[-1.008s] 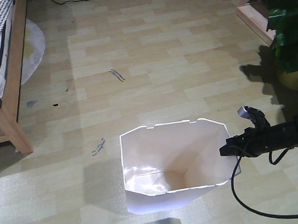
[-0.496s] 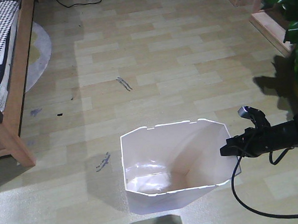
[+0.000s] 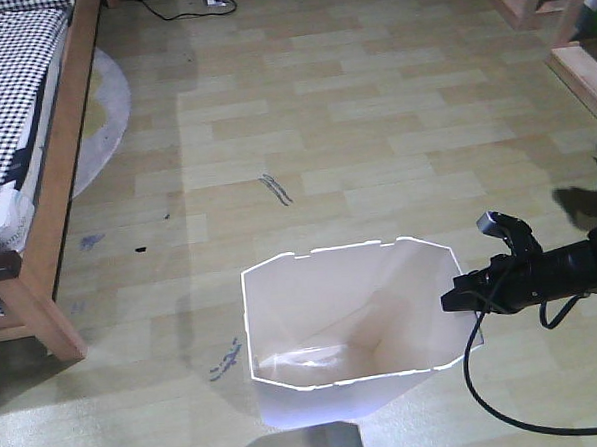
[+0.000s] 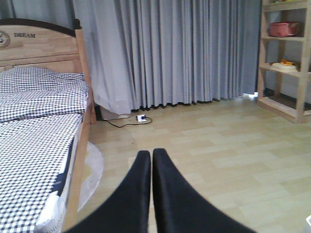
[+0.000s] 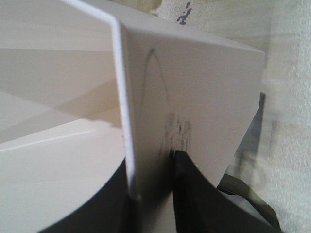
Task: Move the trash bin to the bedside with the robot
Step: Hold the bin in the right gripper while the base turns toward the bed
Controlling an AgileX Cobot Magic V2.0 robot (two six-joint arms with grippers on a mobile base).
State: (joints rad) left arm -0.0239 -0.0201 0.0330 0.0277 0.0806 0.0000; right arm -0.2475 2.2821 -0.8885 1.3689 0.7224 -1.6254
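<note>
Just one trash bin point(image 3: 283, 314), one bed point(image 3: 70, 125); right jaws clamp rim, left jaws closed.

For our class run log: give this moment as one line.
right gripper: shut on white thin-walled plastic trash bin wall | left gripper: shut, empty | wooden-framed checkered bed: apart from bin

Left gripper point(image 4: 151, 151) sits bottom center, jaws pressed together with nothing between them. The bed point(image 4: 39, 145) with checkered bedding is on the left, a round rug point(image 4: 93, 170) just beside it. Far back are grey curtains point(image 4: 184, 48), with a power strip point(image 4: 141, 117) on the floor near them. There's a wooden shelf point(image 4: 286, 63) on the right.
</note>
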